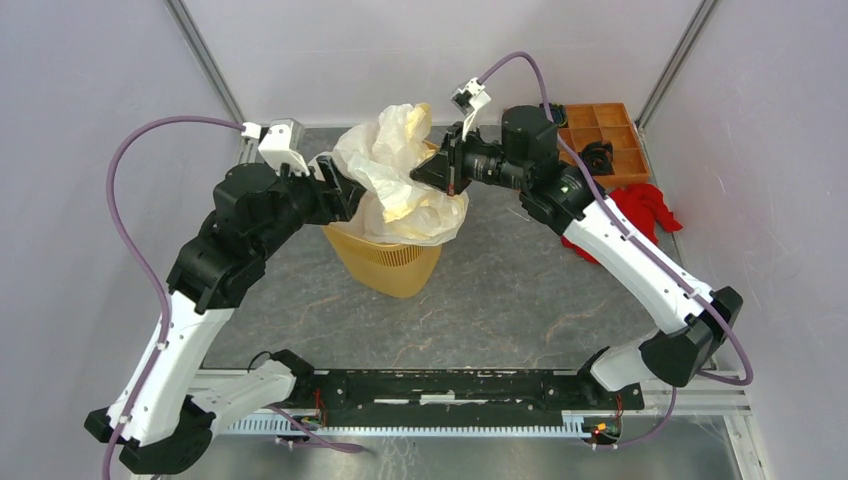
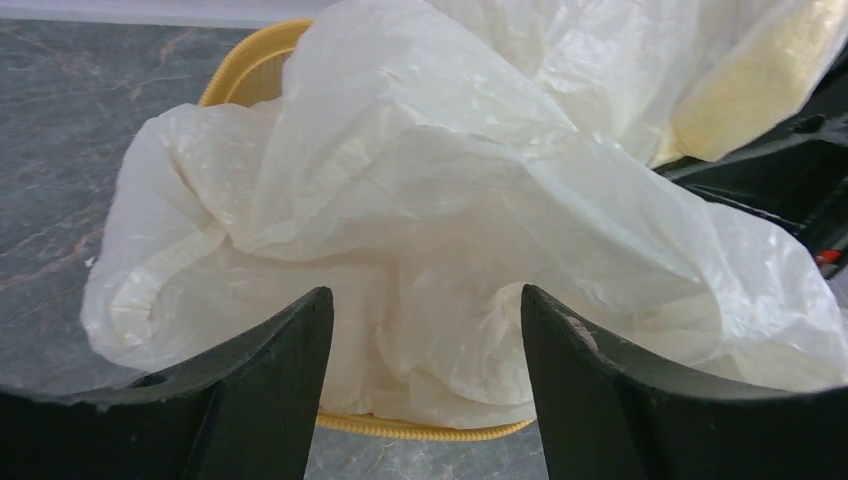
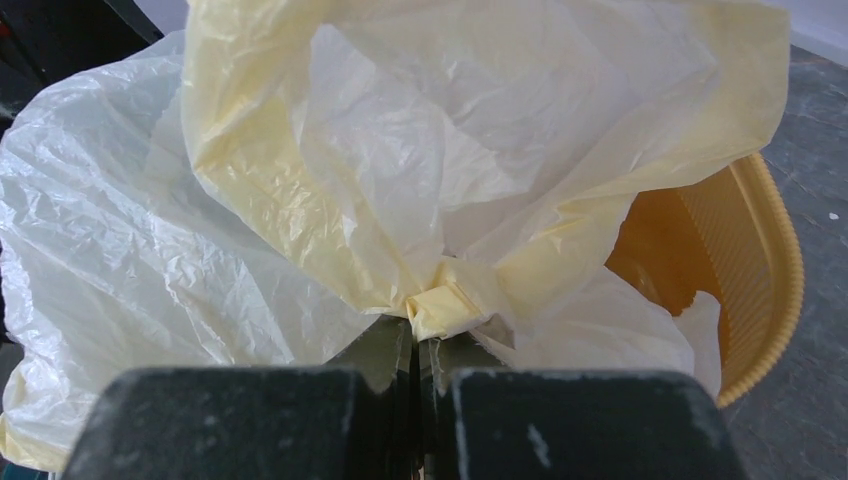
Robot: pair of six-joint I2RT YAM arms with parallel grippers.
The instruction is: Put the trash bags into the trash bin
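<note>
The cream-white translucent trash bag (image 1: 400,175) bulges out of the top of the orange-yellow lattice trash bin (image 1: 390,262) and stands high above its rim. My right gripper (image 1: 438,170) is shut on a bunched fold of the trash bag (image 3: 440,305) over the bin's right side; the bin's rim (image 3: 785,280) shows at right. My left gripper (image 1: 345,190) is open at the bag's left side, its fingers (image 2: 270,390) apart with the bag (image 2: 430,250) just beyond them and the bin's rim (image 2: 430,430) below. Much of the bag hangs over the rim.
A flat orange compartment tray (image 1: 600,135) with a black item sits at the back right. A red cloth (image 1: 640,212) lies beside the right arm. Metal frame posts rise at both back corners. The grey marbled table (image 1: 520,300) surrounds the bin.
</note>
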